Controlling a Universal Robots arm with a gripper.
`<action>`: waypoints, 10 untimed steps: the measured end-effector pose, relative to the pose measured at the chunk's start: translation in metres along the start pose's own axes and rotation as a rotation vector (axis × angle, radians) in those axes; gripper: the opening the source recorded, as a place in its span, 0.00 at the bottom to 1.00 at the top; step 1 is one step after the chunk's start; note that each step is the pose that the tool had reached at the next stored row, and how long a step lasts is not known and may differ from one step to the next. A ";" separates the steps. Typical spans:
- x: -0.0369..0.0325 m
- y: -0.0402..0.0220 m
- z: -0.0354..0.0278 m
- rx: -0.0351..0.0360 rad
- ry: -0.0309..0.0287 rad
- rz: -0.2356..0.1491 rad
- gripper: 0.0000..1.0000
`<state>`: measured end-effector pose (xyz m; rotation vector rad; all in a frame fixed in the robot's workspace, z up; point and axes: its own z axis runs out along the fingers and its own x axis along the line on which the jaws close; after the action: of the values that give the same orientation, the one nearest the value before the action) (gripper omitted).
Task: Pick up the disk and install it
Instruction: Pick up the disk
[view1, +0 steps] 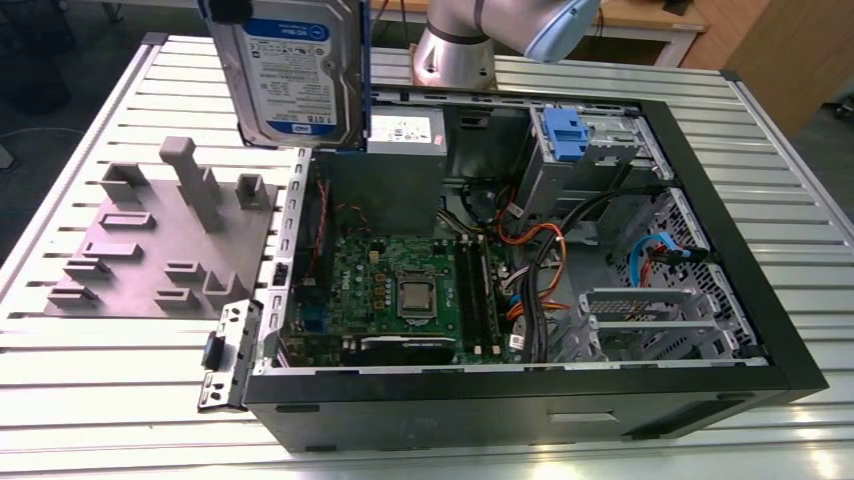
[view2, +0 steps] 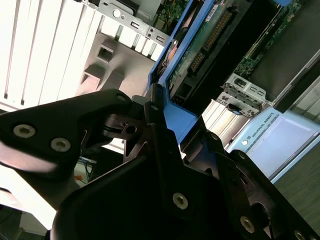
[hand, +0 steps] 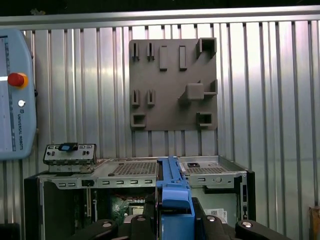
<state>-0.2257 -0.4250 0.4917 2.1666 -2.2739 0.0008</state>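
Disk is hanging upright in the air, label showing, with its blue carrier bracket being clamped between the nearly closed fingers of the pincer. Below the pincer, toward the exterior view's left, a grey fixture plate is lying on the slatted table. Below and rightward, the open computer case is sitting, its drive cage farther right. It is looking stiff, fairly heavy and shock-sensitive. Holding it by the bracket edges, not the circuit side, is probably safest.

- Disk: bare silver metal, glossy paper label, blue plastic frame.
- Table: ribbed, shiny bare metal.
- Holder plate: matt grey plastic.
- Computer case: matt black metal.
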 end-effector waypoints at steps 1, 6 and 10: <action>0.0000 -0.0005 0.0000 0.0000 0.0000 0.000 0.36; -0.0002 -0.0032 0.0001 0.0000 0.0000 0.000 0.36; -0.0003 -0.0074 0.0002 0.0000 0.0000 0.000 0.36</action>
<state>-0.2183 -0.4251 0.4914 2.1666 -2.2739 0.0008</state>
